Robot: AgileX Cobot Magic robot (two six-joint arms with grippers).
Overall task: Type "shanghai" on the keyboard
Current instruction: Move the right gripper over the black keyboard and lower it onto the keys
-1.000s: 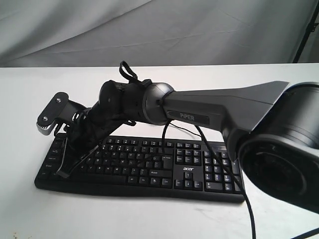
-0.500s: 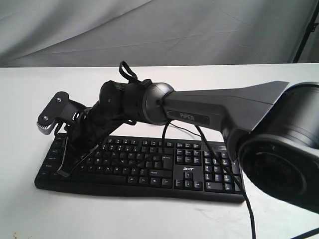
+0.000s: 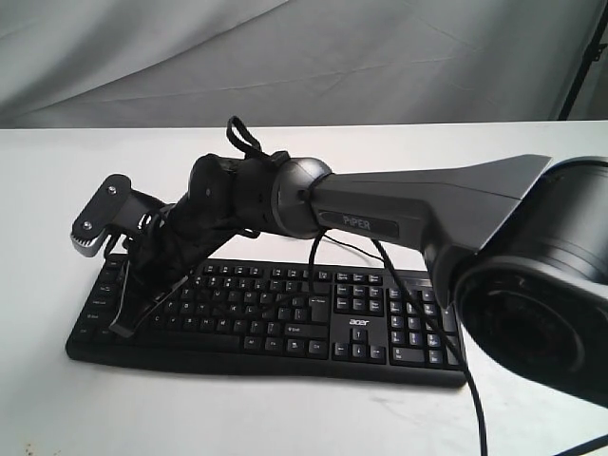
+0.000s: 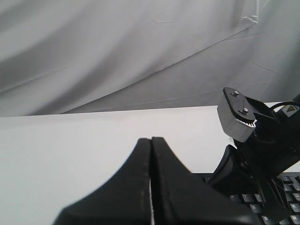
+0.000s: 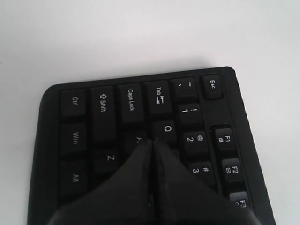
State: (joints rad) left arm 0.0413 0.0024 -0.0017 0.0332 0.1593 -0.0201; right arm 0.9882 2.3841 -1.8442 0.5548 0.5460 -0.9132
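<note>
The black keyboard [image 3: 285, 318] lies on the white table, with the acer logo [image 3: 358, 324] beside its number pad. My right arm reaches across it to its left end. There the right gripper [image 3: 118, 332] is shut and empty. In the right wrist view the right gripper's [image 5: 152, 140] tips sit over the keyboard [image 5: 75, 101], between the A and Q keys; contact cannot be told. My left gripper [image 4: 151, 139] is shut with nothing in it, raised beyond the keyboard's [image 4: 281, 206] left end. It does not show in the exterior view.
The right arm's thin black cables [image 3: 389, 285] drape over the middle keys and over the white table. The right arm's wrist camera mount [image 4: 236, 115] stands close to the left gripper. A grey cloth [image 3: 304, 57] hangs behind the white table [image 3: 237, 408].
</note>
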